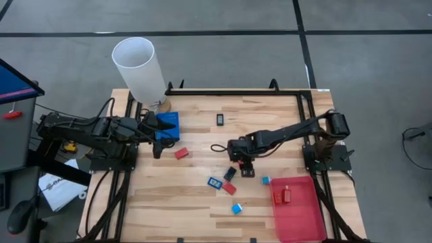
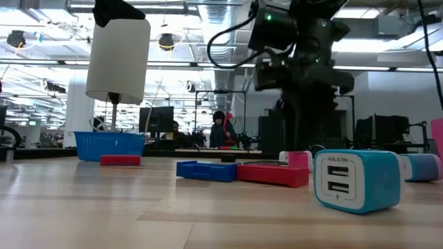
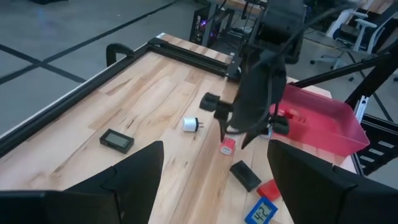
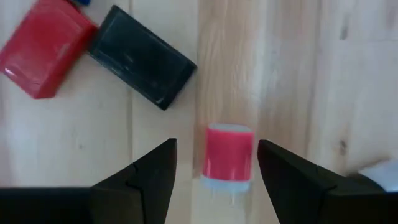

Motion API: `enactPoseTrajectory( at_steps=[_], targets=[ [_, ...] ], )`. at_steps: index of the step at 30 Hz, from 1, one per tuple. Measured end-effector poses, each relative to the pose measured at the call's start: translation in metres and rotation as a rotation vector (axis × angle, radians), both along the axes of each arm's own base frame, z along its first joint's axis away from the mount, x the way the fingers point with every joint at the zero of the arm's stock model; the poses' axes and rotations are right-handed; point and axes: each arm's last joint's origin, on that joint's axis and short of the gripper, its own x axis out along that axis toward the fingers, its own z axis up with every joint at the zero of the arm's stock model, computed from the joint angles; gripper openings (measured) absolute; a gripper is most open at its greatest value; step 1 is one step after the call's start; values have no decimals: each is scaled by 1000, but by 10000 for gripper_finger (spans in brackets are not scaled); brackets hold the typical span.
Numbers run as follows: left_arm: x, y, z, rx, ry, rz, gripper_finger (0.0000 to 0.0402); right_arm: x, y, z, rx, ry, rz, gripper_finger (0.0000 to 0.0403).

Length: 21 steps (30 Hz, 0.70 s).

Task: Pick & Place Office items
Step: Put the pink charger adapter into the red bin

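The office items lie scattered on the wooden table. A small red-and-white plug piece [image 4: 228,158] lies flat between the fingers of my right gripper [image 4: 216,149], which points down over it, open, with a gap on each side. A black piece [image 4: 142,56] and a red piece [image 4: 43,56] lie just beyond. In the high view my right gripper [image 1: 246,167] is at the table's middle. My left gripper [image 1: 160,133] hangs open above the table's left part, beside the blue bin [image 1: 169,125], with nothing between its fingers.
A red tray [image 1: 300,214] holding two red pieces [image 1: 287,195] sits at the near right. A white cylinder [image 1: 138,67] stands at the far left. Other pieces: black [image 1: 221,119], red [image 1: 181,153], blue [image 1: 214,181], blue [image 1: 237,208], light blue [image 1: 266,180].
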Motion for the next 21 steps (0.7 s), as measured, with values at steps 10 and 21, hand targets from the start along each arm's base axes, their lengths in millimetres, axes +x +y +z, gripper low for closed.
enactPoseTrajectory(
  at_steps=[10, 21],
  targets=[
    [0, -4, 1, -16, -8, -45, 284, 5, 1, -22, -35, 54, -14, 181],
    [0, -6, 1, -12, -6, -64, 284, -25, 17, 38, 136, 25, -162, 120]
  ],
)
